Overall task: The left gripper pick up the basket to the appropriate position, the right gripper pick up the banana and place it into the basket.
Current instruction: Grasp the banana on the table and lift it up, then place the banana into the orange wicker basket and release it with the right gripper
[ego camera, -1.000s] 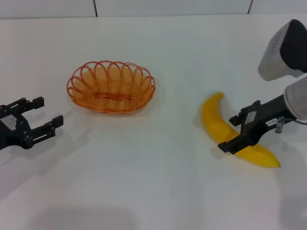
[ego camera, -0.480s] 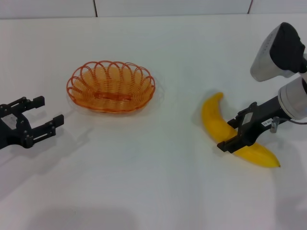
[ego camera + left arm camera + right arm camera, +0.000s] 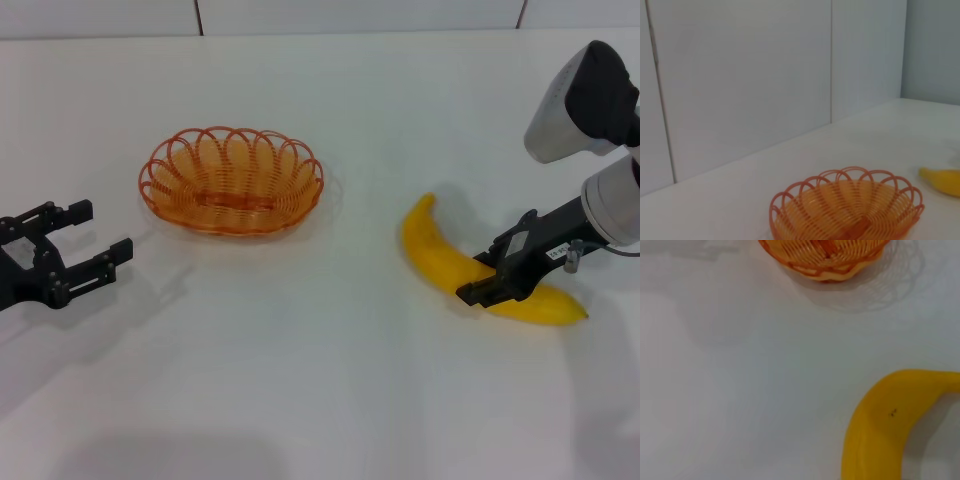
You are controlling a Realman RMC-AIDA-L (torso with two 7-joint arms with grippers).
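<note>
The basket (image 3: 231,180) is a shallow oval of thin orange wire, see-through, its rim a row of rounded loops like scallops; it sits upright on the smooth white table (image 3: 300,380). To the right of the basket and well apart from it lies the banana (image 3: 470,270), a glossy, plastic-looking bright yellow curve with pointed ends, resting on the table with one tip turned toward the basket.

The right gripper (image 3: 480,291), a black claw with a white label on a silver-white wrist, is at the banana's middle on the side away from the basket. Its fingers are closed around the banana's body. The left gripper (image 3: 85,243), black on a black arm, hangs to the left of the basket, apart from it, with its two fingers spread wide and nothing between them.

The left wrist view looks across the basket (image 3: 846,208) from low down, showing its ribbed wire wall and, behind it, the pale panelled wall (image 3: 740,75) with vertical seams, which the head view barely catches. One yellow end of the banana (image 3: 942,180) shows past the basket there. The right wrist view shows the banana (image 3: 885,425) close up, with a tiny dark mark on its smooth skin, and the basket's (image 3: 825,257) near rim with its lacy shadow on the table.

Nothing lies on the table between basket and banana.
</note>
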